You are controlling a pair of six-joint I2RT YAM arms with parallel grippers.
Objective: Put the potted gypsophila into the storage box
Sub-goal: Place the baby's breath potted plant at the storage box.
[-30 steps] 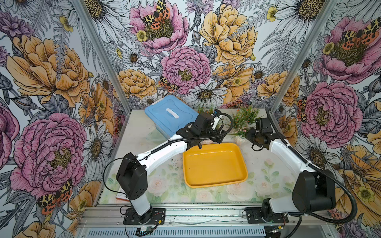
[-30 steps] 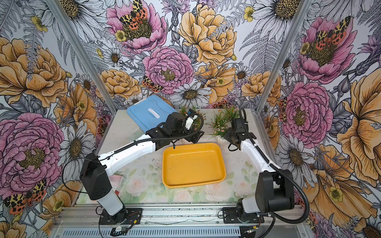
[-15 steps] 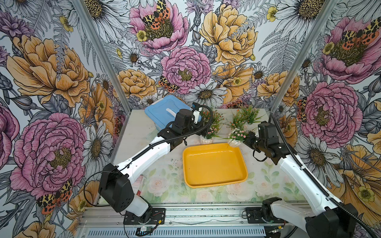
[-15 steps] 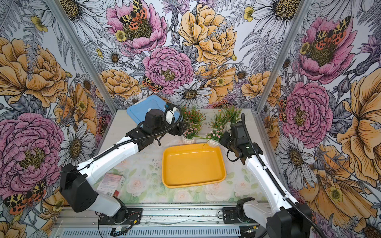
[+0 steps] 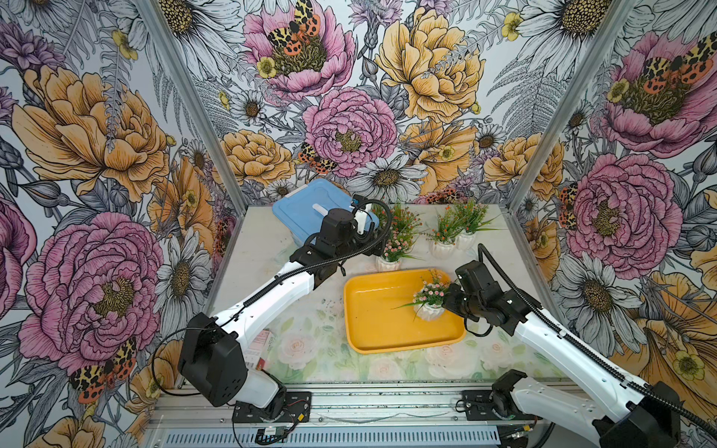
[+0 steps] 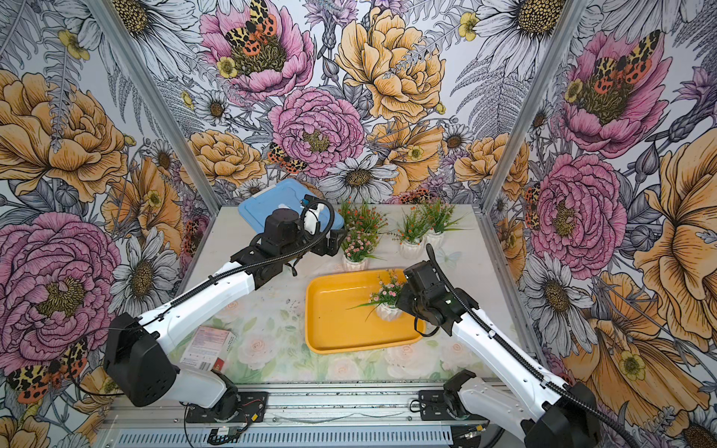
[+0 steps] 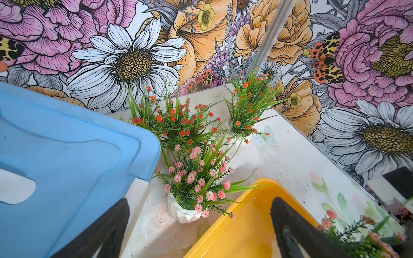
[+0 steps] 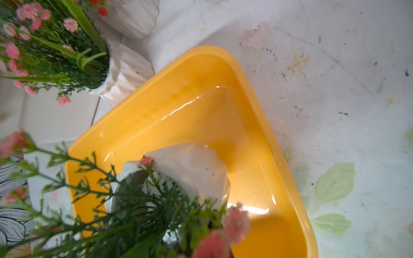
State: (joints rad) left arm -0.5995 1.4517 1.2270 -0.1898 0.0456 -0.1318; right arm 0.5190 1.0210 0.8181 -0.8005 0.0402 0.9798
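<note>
Now my right fingers (image 5: 449, 301), clenched on a pink gypsophila pot (image 5: 426, 311), have come over the storage box (image 5: 374, 314); left fingers (image 7: 290, 223) released. I reckon a tilted drop topples it

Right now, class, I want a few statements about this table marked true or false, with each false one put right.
1. The right gripper holds a pink-flowered plant over the storage box. True.
2. The left gripper is shut on a pot. False: its jaws stand wide open and hold nothing.
3. The blue-lidded box has its lid off. False: the lid is on.
4. Orange-flowered plants stand on the table, outside the storage box. True.
5. Three pots sit in the storage box. False: only the held plant's pot is there.
</note>
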